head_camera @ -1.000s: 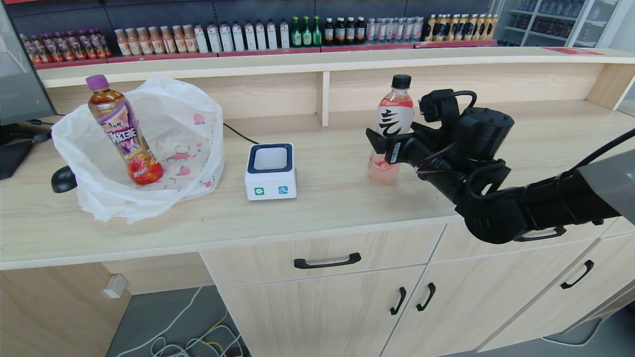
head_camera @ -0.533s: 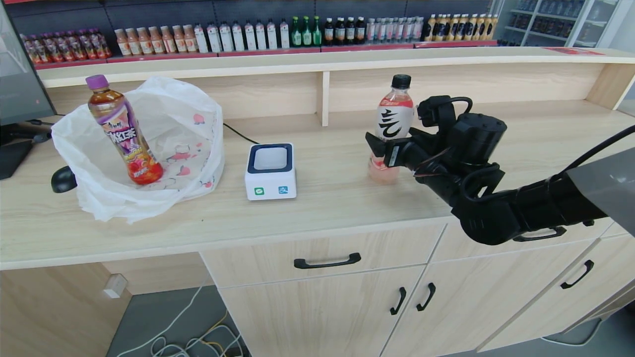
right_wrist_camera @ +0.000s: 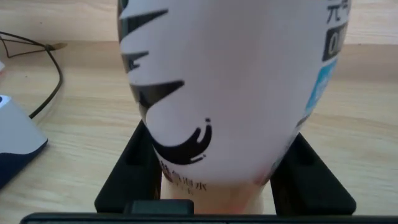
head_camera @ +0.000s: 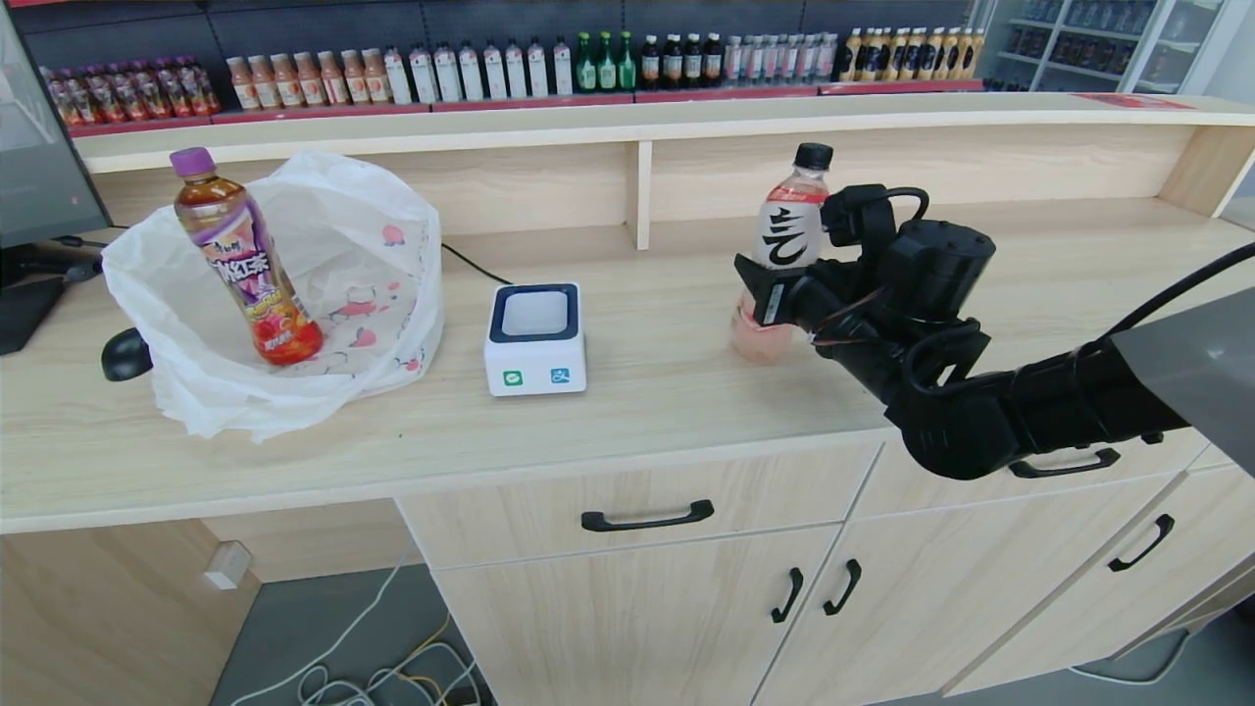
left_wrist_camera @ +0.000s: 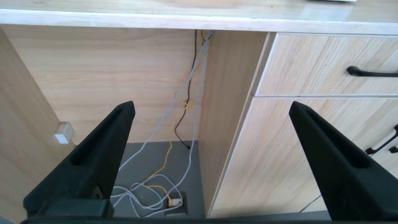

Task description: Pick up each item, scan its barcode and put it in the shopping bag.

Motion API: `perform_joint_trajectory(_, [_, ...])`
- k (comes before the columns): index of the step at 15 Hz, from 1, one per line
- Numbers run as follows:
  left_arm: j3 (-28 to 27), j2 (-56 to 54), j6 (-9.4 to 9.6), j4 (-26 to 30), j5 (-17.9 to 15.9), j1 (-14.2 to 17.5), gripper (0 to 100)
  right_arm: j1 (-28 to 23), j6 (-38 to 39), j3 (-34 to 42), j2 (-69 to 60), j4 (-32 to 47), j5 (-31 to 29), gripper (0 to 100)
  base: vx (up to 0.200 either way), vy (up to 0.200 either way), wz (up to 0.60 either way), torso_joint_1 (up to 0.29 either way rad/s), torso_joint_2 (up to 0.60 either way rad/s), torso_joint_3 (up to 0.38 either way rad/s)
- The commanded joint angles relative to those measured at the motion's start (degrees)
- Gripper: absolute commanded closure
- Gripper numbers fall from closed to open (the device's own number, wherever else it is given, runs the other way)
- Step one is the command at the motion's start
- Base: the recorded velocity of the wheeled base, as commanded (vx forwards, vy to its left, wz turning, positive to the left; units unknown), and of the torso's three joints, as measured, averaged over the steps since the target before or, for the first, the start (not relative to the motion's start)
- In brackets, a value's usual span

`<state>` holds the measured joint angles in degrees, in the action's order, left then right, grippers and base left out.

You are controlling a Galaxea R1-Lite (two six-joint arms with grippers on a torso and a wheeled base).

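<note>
On the counter (head_camera: 667, 392), the shopping bag (head_camera: 382, 265) at far left already has the tea bottle (head_camera: 245, 260) leaning in it, so one item looks done. At right, the right gripper (head_camera: 775, 294) is clamped on the tilted pink bottle (head_camera: 789, 230). Scanning at the scanner (head_camera: 535, 338) between them and bagging are still to come. The left gripper (left_wrist_camera: 211, 112) hangs low, fingers spread wide
</note>
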<state>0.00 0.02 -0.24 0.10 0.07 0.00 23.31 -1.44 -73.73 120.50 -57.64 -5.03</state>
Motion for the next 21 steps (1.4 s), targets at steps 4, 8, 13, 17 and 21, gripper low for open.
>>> perform_joint_trajectory(4, [0.0, -0.02, -0.02, -0.01, 0.01, 0.0, 0, 0.07, -0.14, -0.28, -0.01, -0.19, 0.02, 100, 0.0, 0.0, 0.0, 0.0, 0.0, 0.0])
perform_joint_trajectory(8, [0.0, -0.02, -0.02, -0.01, 0.01, 0.0, 0, 0.07, -0.32, -0.28, -0.71, -0.19, 0.02, 100, 0.0, 0.0, 0.0, 0.0, 0.0, 0.0])
perform_joint_trajectory(13, [0.0, -0.02, -0.11, -0.01, 0.01, 0.0, 0, 0.42, -0.85, 0.08, -2.99, -0.19, -0.15, 100, 0.0, 0.0, 0.0, 0.0, 0.0, 0.0])
perform_joint_trajectory(17, [0.0, -0.02, -0.11, -0.01, 0.01, 0.0, 0, 1.92, -2.52, 1.66, -7.74, -0.19, -0.33, 100, 0.0, 0.0, 0.0, 0.0, 0.0, 0.0])
perform_joint_trajectory(21, [0.0, -0.02, -0.02, -0.01, 0.01, 0.0, 0, 4.55, -3.4, 12.56, -17.85, -0.28, -0.59, 100, 0.0, 0.0, 0.0, 0.0, 0.0, 0.0])
